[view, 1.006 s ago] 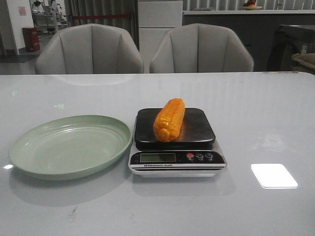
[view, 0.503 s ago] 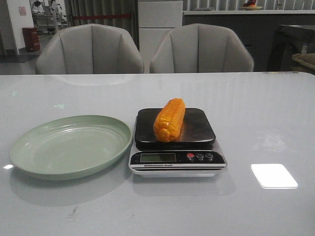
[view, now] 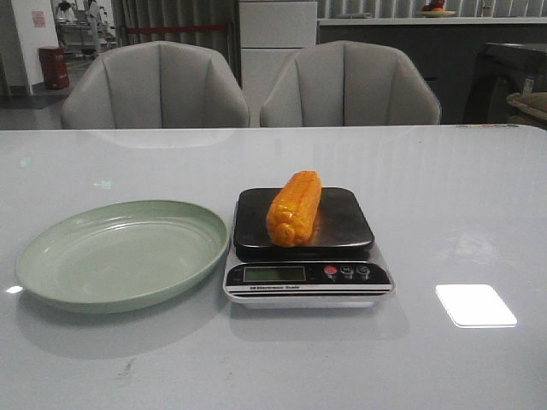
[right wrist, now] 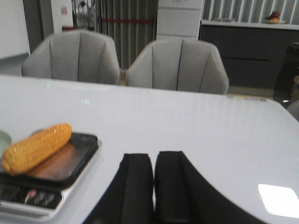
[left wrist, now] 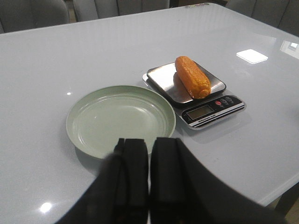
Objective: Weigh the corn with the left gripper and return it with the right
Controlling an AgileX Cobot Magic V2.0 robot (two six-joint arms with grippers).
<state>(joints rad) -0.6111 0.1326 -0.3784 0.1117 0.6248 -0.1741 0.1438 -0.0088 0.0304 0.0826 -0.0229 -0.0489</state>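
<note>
Nothing is seen to have moved since the earlier frames; the scene is unchanged in the front view. At the left, the pale green plate [view: 115, 253] lies bare on the desk [view: 444, 196], just beside the scale [view: 305, 248]. The corn [view: 294, 207] is laid lengthwise on the scale's black platform, untouched by either arm. The left tool [left wrist: 149, 175] is held back above the near rim of the plate, its fingers pressed together and nothing between them. The right tool [right wrist: 153, 186] is partly open and unladen, well apart from the corn. The weighing is judged done; next, the right tool must be widened, brought over the cob and closed across its middle.
</note>
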